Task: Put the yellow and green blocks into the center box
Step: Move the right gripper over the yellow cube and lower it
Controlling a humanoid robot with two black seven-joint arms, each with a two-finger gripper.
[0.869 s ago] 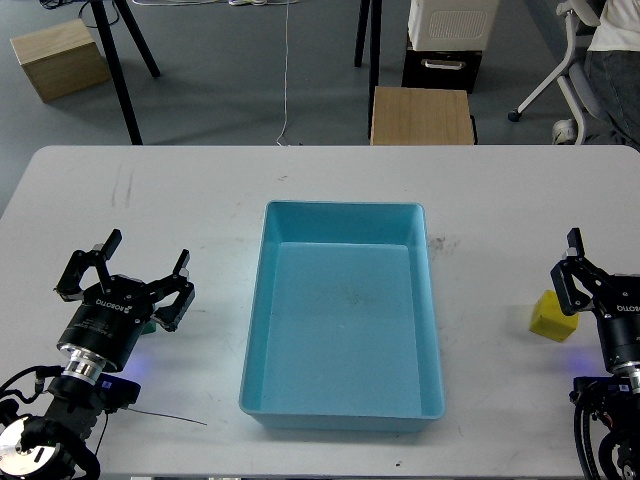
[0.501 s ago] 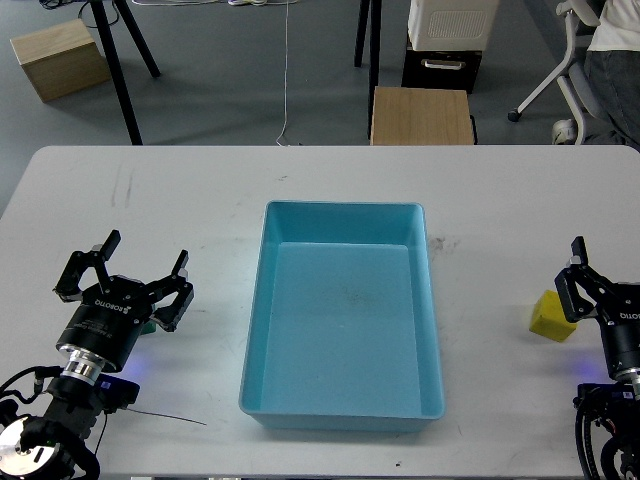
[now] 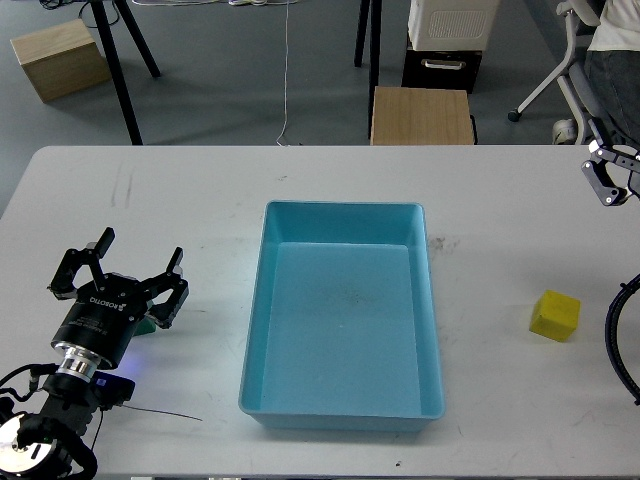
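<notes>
The yellow block [image 3: 555,315] lies on the white table right of the light blue box [image 3: 343,405], which stands empty in the middle. The green block [image 3: 147,323] is a small sliver showing under my left gripper [image 3: 125,265], which is open and sits right over it at the table's left front. My right gripper [image 3: 611,173] is high at the right edge, far above and behind the yellow block. It is cut off by the frame, so its fingers cannot be told apart.
The white table [image 3: 200,190] spans the view. Beyond its far edge stand a wooden stool [image 3: 422,115], a cardboard box [image 3: 58,57], black stand legs [image 3: 125,70] and an office chair [image 3: 580,60]. A black cable [image 3: 617,345] hangs at the right edge.
</notes>
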